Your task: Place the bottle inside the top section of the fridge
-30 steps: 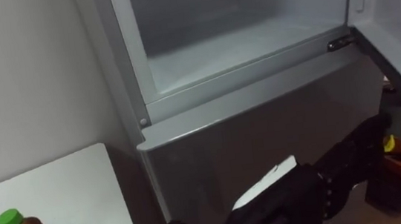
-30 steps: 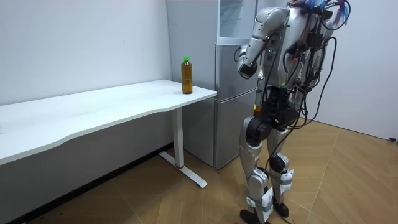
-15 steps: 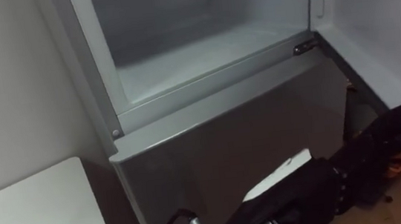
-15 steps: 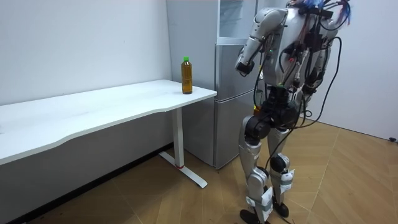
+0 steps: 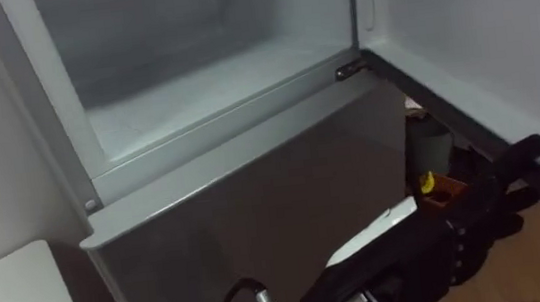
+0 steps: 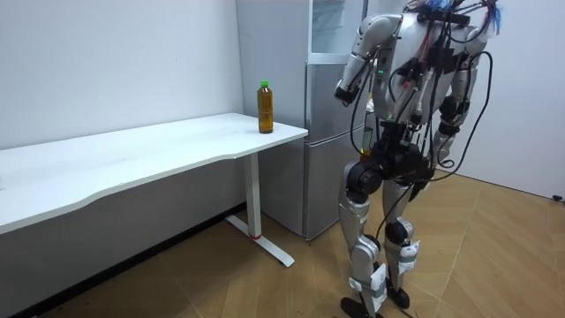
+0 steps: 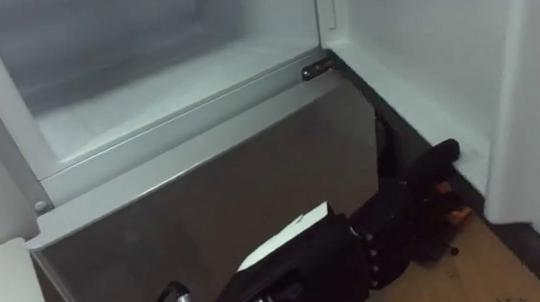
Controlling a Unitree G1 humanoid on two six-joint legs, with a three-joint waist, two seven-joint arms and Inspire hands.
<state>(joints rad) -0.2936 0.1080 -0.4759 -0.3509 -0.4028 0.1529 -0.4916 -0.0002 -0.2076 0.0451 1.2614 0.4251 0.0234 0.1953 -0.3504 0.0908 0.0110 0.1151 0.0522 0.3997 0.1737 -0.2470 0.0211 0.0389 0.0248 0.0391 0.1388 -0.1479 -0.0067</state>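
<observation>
Bottle (image 6: pixel 264 107) upright on white table (image 6: pixel 132 155), room view.

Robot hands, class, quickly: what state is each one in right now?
Left robot hand: open, holding nothing.
Right robot hand: holding nothing; open or closed cannot be told.

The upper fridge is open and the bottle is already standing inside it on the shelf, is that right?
Not quite. The upper fridge is open, but the bottle is not inside. It stands on the white table, near the end beside the fridge, as the room view shows.
</observation>
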